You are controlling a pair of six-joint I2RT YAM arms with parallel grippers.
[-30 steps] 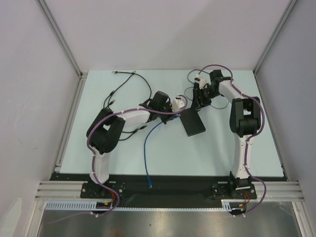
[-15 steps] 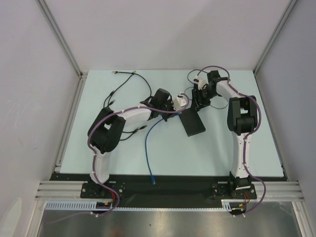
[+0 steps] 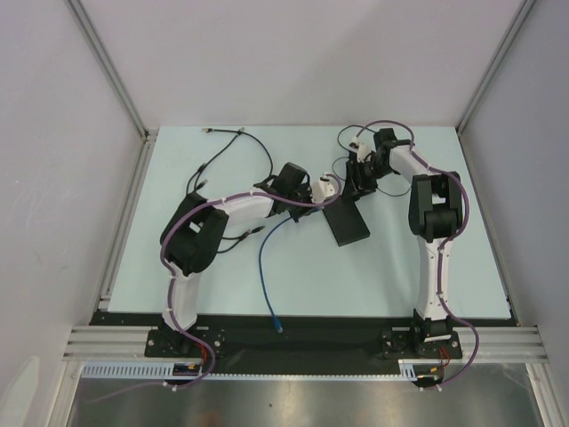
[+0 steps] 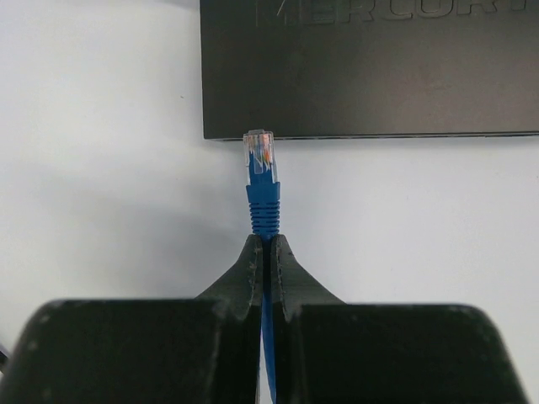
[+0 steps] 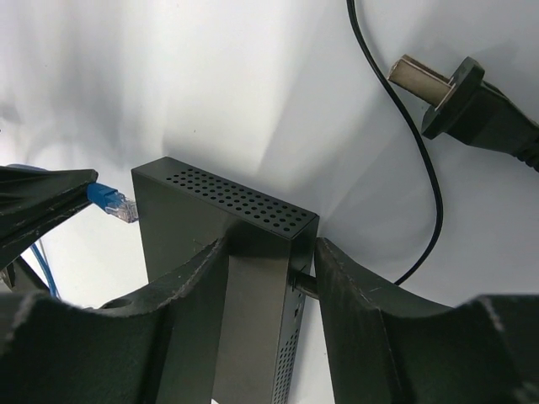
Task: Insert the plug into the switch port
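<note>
The switch [image 3: 348, 224] is a flat black box lying on the pale table, its far end between the fingers of my right gripper [image 3: 358, 182]. In the right wrist view the jaws of the right gripper [image 5: 269, 244] stand part open around the switch's edge: one finger lies over its broad face, and the other is beside a stub sticking out of that edge. My left gripper [image 4: 267, 240] is shut on the blue cable just behind the plug [image 4: 260, 156]. The clear tip of the plug meets the near edge of the switch [image 4: 370, 76] by its left corner. The plug [image 5: 114, 202] also shows beside the switch.
The blue cable [image 3: 265, 258] trails to the table's near edge, where its free end [image 3: 279, 327] lies. A black power cord with a pronged plug [image 5: 459, 93] lies just beyond the switch. Thin black cables [image 3: 227, 147] sprawl at the far left. Framed walls close in both sides.
My left gripper has carried the plug a little closer to the switch, dragging the cable's free end along. The right gripper's jaws have narrowed around the switch.
</note>
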